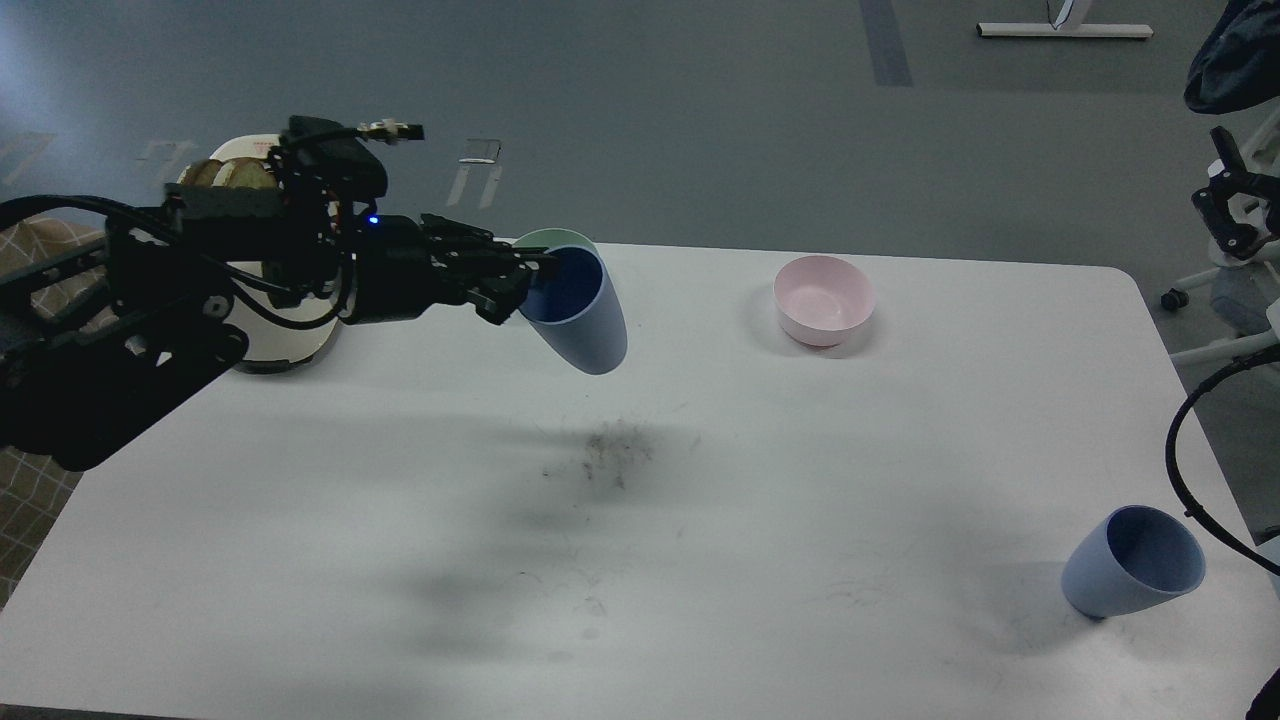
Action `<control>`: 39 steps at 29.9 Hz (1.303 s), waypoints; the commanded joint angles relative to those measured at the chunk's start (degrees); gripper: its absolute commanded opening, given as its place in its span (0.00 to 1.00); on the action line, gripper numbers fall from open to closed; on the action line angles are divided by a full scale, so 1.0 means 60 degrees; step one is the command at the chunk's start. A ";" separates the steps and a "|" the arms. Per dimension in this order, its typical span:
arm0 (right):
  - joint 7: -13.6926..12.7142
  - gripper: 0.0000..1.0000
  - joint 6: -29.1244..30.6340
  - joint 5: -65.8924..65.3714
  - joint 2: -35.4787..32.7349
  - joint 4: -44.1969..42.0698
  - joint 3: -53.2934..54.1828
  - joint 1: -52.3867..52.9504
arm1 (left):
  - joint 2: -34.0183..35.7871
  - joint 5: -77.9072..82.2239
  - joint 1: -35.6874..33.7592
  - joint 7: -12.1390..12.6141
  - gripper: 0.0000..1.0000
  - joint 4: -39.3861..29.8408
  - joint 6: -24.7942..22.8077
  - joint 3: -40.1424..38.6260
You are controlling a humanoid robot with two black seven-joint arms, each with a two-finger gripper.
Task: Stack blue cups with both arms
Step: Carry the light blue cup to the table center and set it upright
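My left gripper (pixel 535 278) is shut on the rim of one blue cup (pixel 585 320) and holds it in the air, tilted, above the back middle of the white table (pixel 700 560). The cup's mouth faces the gripper. The second blue cup (pixel 1135 562) stands on the table near the front right corner, with no gripper near it. My right gripper (pixel 1228 195) is at the far right edge, raised off the table beyond its right side, with its fingers apart and empty.
A mint-green bowl (pixel 545 238) sits at the back, mostly hidden behind the held cup. A pale pink bowl (pixel 823 298) sits at the back right. A cream toaster (pixel 290 350) with bread is largely hidden behind my left arm. Dark smudges (pixel 615 455) mark the table's middle.
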 commanded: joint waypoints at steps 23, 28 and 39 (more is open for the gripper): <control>-0.0015 1.00 0.0000 0.0234 0.0011 -0.0002 0.0086 -0.0291 | -0.2695 0.0448 -0.0465 0.0565 0.00 0.3426 0.0045 0.1574; 0.0000 1.00 0.0000 0.0234 0.0011 -0.0002 0.0086 -0.0305 | -0.2681 0.0448 -0.0421 0.0580 0.00 0.3455 0.0059 0.1618; 0.0000 1.00 0.0000 0.0234 0.0010 0.0013 0.0086 -0.0305 | -0.2739 0.0301 -0.0407 0.0565 0.59 0.3353 0.0074 0.1559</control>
